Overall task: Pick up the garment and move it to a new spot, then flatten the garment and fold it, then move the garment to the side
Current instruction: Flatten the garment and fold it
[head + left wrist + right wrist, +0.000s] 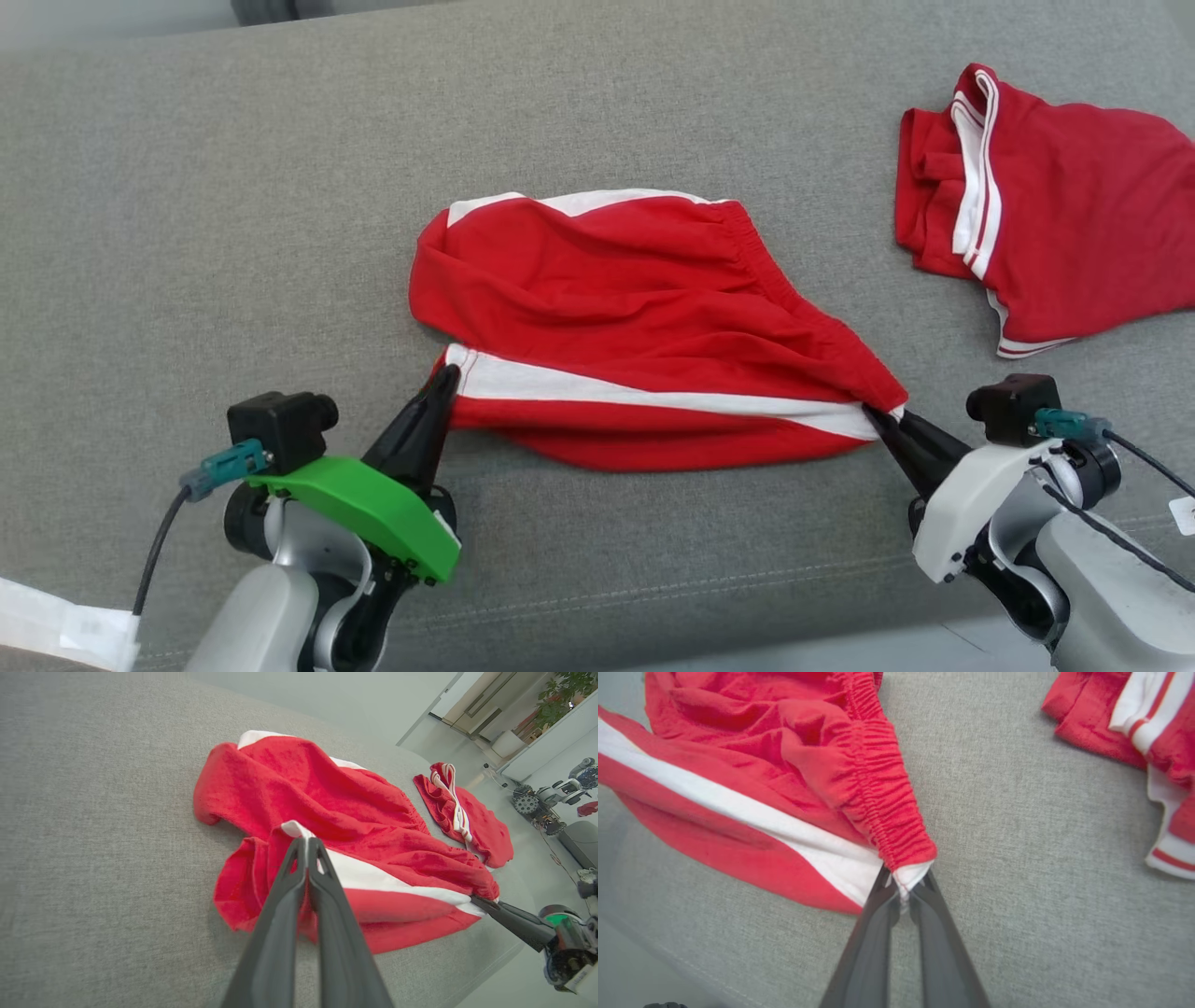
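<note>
The red shorts point(635, 299) lie crumpled on the grey cushion point(233, 205), stretched between the two claws. The left claw point(446, 381) is closed on the leg end of the white stripe point(653, 392). The right claw point(878, 415) is closed on the other end, just below the gathered waistband point(878, 788).

The right hold looks weak. In the right wrist view, only a small white tip of cloth sits between the fingers, right at their ends. A sharp lift or a hard sideways pull could draw that tip out. The shorts would then swing from the left claw alone and land in a heap.

The left claw's bite looks shallow too, and I cannot tell how many layers it has. If it holds only the top layer, the leg could open and hang twisted when raised, which makes flattening harder.

Most of the cloth lies bunched beyond both claws. If one claw rises faster than the other, that weight shifts toward the lower end and adds load to its pinch.

A second red garment point(1064, 233) lies beyond the right claw and to its outer side, apart from the shorts. Carrying the shorts that way could drag them over it or snag it.
</note>
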Available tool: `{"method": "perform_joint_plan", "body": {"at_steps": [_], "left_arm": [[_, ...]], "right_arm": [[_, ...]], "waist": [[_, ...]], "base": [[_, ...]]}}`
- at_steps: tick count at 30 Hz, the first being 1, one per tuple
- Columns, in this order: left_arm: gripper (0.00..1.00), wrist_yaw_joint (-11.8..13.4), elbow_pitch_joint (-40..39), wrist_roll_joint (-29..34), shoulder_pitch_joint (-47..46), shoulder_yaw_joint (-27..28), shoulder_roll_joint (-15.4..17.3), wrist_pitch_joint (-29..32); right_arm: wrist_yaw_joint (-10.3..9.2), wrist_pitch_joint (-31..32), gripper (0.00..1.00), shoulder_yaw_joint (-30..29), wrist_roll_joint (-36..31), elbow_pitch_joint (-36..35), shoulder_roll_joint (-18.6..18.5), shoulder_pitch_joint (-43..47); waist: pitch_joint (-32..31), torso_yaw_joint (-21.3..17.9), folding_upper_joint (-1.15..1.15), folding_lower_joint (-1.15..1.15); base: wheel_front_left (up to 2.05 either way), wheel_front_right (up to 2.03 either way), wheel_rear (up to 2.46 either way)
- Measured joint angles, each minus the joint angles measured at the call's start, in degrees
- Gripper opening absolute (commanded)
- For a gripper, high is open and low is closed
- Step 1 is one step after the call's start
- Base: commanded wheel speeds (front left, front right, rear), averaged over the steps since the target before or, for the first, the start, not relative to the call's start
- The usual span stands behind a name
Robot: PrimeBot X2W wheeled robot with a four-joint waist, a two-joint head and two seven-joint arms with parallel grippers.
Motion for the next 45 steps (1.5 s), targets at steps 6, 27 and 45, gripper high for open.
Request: {"method": "perform_joint_plan", "body": {"at_steps": [6, 27, 45], "left_arm": [[0.00, 0.00, -1.99, 0.86, -0.22, 2.35, 4.48, 0.57], [0.00, 3.00, -25.47, -7.73, 5.46, 13.68, 7.73, 2.31], [0.00, 8.15, -51.21, -13.65, 12.10, 16.48, 11.99, 15.60]], "right_arm": [[0.86, 2.74, 0.00, -2.59, 8.67, -5.28, 1.30, -2.27], [1.01, 16.17, 0.00, -8.23, 34.45, -37.40, -8.77, 0.15], [-7.93, 24.64, 0.00, -15.05, 51.72, -59.78, -16.91, 12.44]], "waist": [[-2.08, -0.07, 0.00, 0.00], [-14.66, -1.03, 0.00, 0.00], [-11.65, -1.46, 0.00, 0.00]], "base": [[0.00, 0.00, 0.00], [0.00, 0.00, 0.00], [0.00, 0.00, 0.00]]}}
